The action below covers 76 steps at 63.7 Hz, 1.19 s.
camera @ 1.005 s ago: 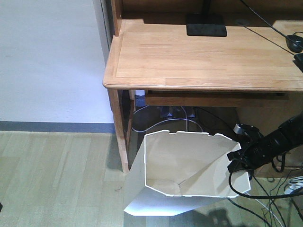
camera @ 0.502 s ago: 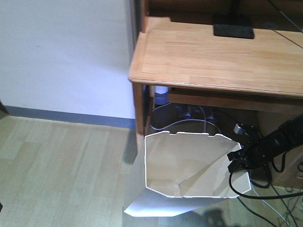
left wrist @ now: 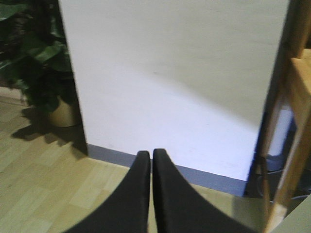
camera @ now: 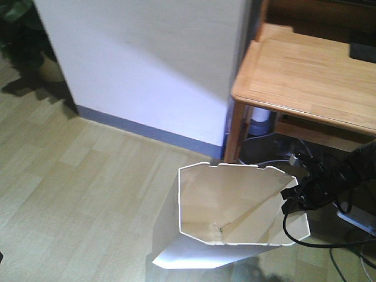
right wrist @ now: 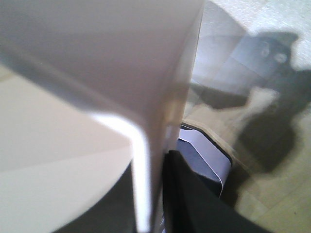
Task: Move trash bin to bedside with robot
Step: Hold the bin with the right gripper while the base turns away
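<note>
Pale wood flooring (camera: 88, 176) and a white wall (camera: 147, 64) fill the room. The right gripper (camera: 292, 198) is clamped on the rim of the trash bin (camera: 200, 205), which hangs to its left. The left gripper (left wrist: 151, 162) is closed and empty. No bed is in view, so grip firmly and steer clear of the desk (camera: 311, 76) just beyond the pincer.

White wall (camera: 147, 64) — wood floor (camera: 76, 188), desk (camera: 311, 76).

The wooden desk (camera: 305, 76) is shifted from the upper middle to the upper right of the front view, no longer directly above the trash bin (camera: 205, 200). The white wall (camera: 147, 64) is now spread across the upper centre, more floor (camera: 76, 188) is shown at left, and a potted plant (camera: 26, 35) is brought in at upper left.
</note>
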### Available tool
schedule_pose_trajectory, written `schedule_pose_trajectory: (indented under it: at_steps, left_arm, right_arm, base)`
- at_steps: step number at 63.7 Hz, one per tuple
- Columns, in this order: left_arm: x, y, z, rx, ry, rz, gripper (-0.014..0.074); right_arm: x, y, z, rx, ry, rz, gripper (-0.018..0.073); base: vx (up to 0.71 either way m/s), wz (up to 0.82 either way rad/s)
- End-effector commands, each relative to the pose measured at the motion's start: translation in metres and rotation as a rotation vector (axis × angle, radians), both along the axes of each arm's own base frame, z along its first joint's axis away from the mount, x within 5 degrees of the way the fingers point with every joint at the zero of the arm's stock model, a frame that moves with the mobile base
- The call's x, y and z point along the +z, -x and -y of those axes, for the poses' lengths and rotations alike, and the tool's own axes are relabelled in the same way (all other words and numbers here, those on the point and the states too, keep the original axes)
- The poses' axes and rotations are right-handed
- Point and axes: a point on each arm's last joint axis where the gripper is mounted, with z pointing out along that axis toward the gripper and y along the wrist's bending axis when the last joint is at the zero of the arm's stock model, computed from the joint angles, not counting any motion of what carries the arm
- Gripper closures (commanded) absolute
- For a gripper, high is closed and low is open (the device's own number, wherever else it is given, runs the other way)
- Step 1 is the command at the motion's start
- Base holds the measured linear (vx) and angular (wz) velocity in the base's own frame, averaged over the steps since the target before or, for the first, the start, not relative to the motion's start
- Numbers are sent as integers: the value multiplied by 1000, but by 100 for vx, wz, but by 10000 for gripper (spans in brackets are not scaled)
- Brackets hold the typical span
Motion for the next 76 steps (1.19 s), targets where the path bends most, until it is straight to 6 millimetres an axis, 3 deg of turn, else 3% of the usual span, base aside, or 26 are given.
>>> schedule_pose_trajectory:
  at_steps: [1, 76]
  left_arm:
    - [1, -1, 0, -4, 7, 65, 602]
    - [1, -1, 0, -4, 7, 65, 602]
  right_arm:
    - [37, -8, -11, -4, -179, 8, 564]
    - [37, -8, -11, -3, -181, 7, 564]
  base:
    - [-4, 48]
    - [4, 37]
